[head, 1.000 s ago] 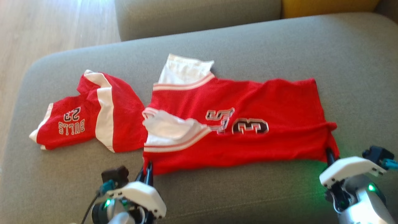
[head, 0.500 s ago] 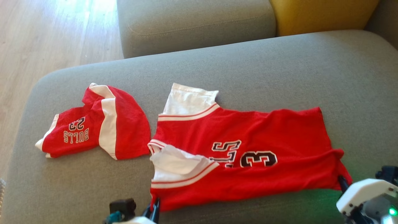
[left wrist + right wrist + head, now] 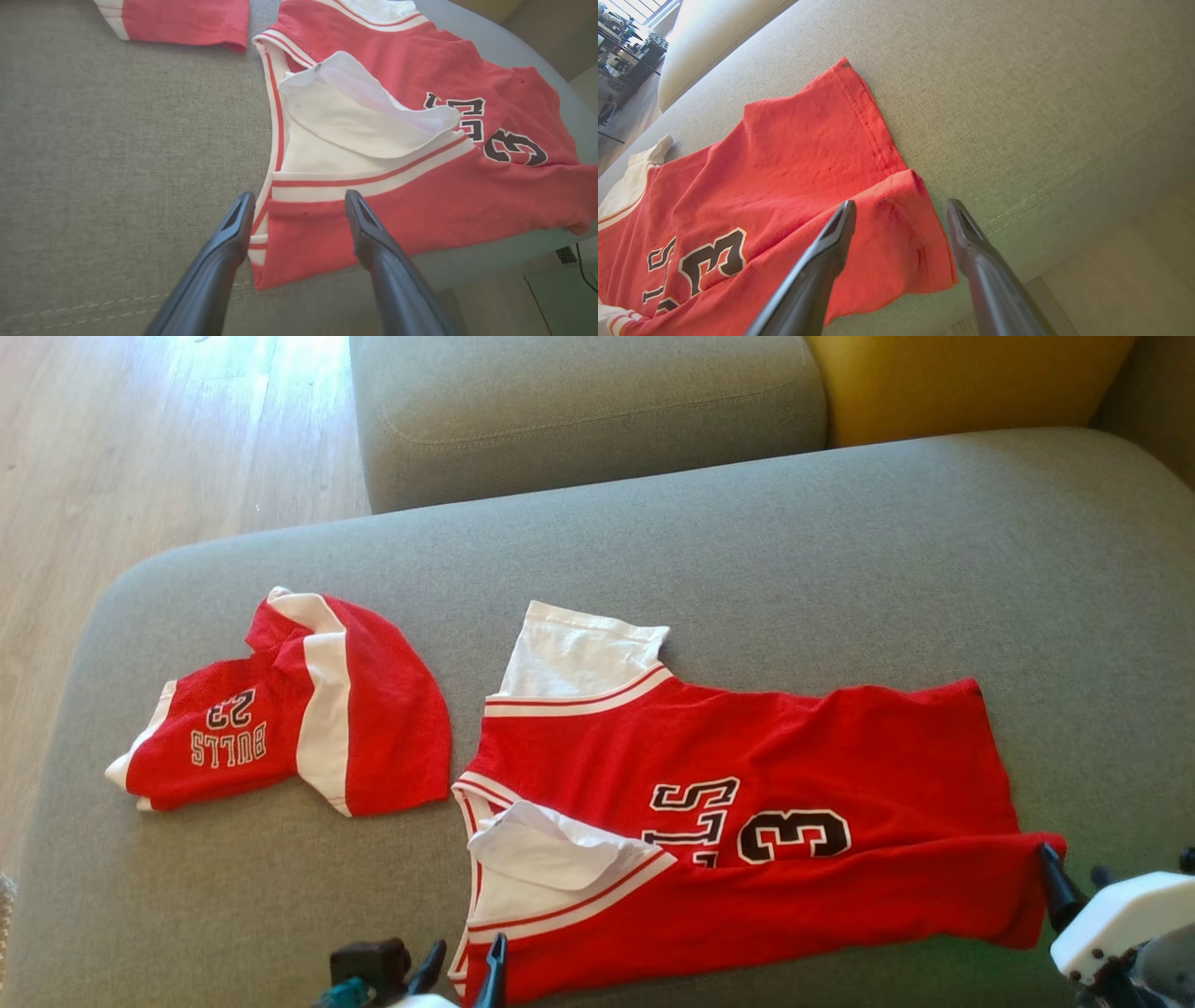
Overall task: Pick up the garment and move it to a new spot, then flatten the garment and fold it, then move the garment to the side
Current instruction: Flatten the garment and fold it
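The jersey (image 3: 747,803) is red with short white sleeves. It lies spread out on the near half of the grey sofa seat (image 3: 653,551), its neck end toward the robot's left and its hem toward the right. A black numeral 3 edged in white and the letters "LS" show on the chest. One white sleeve lies by the neck opening, and the other sticks out past the far shoulder. The cloth is rumpled rather than flat: a long crease runs along the near edge, and the near hem corner is turned over on itself.

The left gripper (image 3: 299,200) hangs over the near shoulder with its fingers spread, holding nothing. One finger is above the bare seat beside the striped trim, the other above red cloth. The right gripper (image 3: 901,207) sits at the turned-over hem corner, its fingers likewise spread and empty, one over the cloth and one over the seat. I cannot tell whether either touches the fabric.

Just left of the neck end lie red shorts (image 3: 299,719) with a white stripe and "BULLS 23" printed upside down. A thin strip of seat separates them from the jersey. Behind the seat are a grey back cushion (image 3: 588,411) and a yellow cushion (image 3: 962,378), with wooden floor (image 3: 140,439) at the far left.
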